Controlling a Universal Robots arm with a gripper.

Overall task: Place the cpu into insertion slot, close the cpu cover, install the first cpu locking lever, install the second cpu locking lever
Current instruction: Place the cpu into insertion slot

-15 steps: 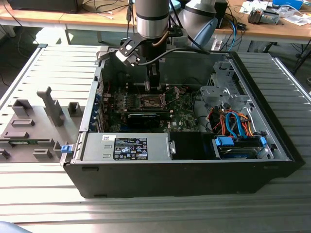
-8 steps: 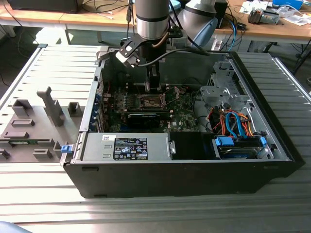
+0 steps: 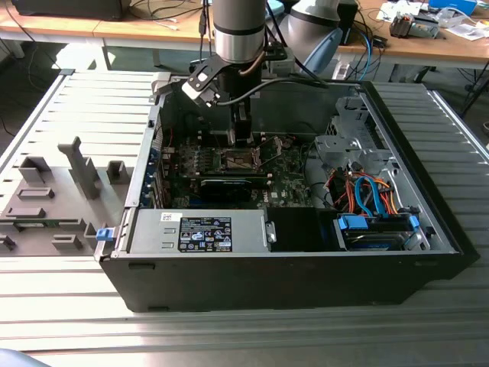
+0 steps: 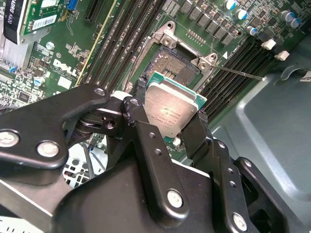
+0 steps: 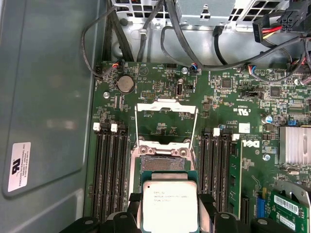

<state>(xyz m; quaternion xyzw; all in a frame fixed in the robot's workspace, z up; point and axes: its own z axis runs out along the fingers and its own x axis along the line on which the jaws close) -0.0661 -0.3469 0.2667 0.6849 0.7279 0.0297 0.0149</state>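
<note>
While the open computer case (image 3: 290,264) lies on the slatted table (image 3: 69,321) with the arm (image 3: 238,30) reaching down into it, none of the four steps looks finished. Inside, the gripper (image 3: 241,138) hangs over the green motherboard (image 3: 294,180), between the two banks of long memory slots (image 5: 109,170). The cpu cover (image 5: 166,108) is swung open, its windowed frame on the far side of the socket from the gripper, so closing it is not yet done. A thin locking lever (image 4: 238,73) juts free beside the socket and appears unlatched; I cannot make out the other one for certain. The insertion slot (image 5: 163,164) is bare, its contact field showing. The cpu (image 5: 170,206) is pinched by its edges between the two black fingers (image 4: 199,128), metal top facing the cameras, held above the board just beside the slot and partly overlapping it in both wrist views, so by my reading it is carried but not seated.
</note>
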